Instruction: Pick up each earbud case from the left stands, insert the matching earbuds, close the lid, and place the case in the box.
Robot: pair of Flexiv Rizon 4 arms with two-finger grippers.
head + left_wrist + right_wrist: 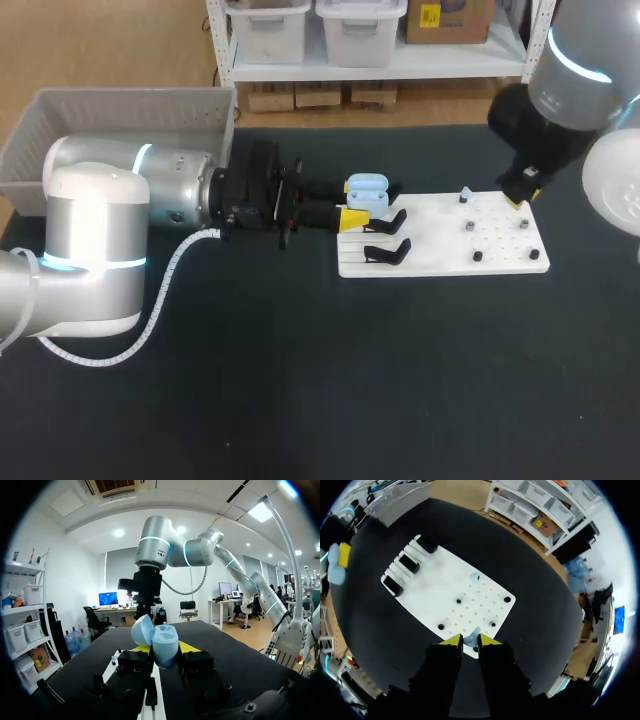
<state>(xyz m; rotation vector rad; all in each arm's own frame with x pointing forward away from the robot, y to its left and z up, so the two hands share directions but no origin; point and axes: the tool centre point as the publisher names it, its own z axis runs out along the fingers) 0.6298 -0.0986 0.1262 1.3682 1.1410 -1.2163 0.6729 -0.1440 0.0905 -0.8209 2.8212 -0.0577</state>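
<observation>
My left gripper [362,205] comes in from the left and is shut on a light blue earbud case [366,192] with its lid open, held above the left end of the white board [440,262]. In the left wrist view the case [159,641] sits between the yellow tips of this gripper [165,647]. My right gripper [520,197] hangs over the board's far right corner. In the right wrist view this gripper [470,640] is shut on a light blue earbud [474,631] at the board's edge. A second light blue earbud [474,577] stands on a peg [466,193].
Three black stands [386,222] [386,252] on the board's left part are bare. Several dark pegs [469,228] dot its right part. A grey box [120,110] sits at the back left, behind my left arm.
</observation>
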